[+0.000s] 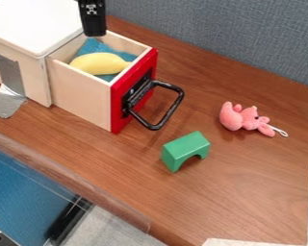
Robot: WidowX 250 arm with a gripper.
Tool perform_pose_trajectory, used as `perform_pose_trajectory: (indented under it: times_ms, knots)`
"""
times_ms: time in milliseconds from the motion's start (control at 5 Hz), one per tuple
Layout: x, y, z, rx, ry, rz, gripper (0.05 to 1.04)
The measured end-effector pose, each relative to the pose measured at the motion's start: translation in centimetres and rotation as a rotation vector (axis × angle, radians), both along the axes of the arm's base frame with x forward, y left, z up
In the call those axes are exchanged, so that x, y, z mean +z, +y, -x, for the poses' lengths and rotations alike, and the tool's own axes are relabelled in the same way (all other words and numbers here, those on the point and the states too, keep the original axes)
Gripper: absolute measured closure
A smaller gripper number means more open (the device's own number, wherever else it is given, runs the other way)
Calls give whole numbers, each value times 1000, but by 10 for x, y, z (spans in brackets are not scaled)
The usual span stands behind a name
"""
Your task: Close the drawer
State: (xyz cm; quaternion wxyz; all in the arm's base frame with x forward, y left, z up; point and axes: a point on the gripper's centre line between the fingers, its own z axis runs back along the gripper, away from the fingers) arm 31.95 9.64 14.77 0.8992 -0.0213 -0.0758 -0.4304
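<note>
The red-fronted drawer (pixel 118 94) stands open — a yellow toy (pixel 98 63) inside. The gripper (pixel 94 32) hangs near its rear — how wide, one cannot tell.

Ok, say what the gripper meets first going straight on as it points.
Probably the blue cloth or the yellow toy in the open drawer; how high the gripper hangs is unclear.

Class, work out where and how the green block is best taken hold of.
Probably from above, squeezing the block across its long sides, high up over the arch: it stands with its flat top up and the arch opening downward, and is narrower that way across.
</note>
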Motion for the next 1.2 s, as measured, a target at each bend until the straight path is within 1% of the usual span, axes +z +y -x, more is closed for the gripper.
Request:
perform_pose_trajectory:
  times_ms: [200,400,600,1000,1200]
  knots:
    - [-12,-2,0,10,32,19,83]
    - [-23,-19,4,30,65,52,83]
    - [-27,-42,8,30,77,60,83]
    - [-37,-89,13,-28,71,66,83]
    - [-39,-113,12,-99,56,67,83]
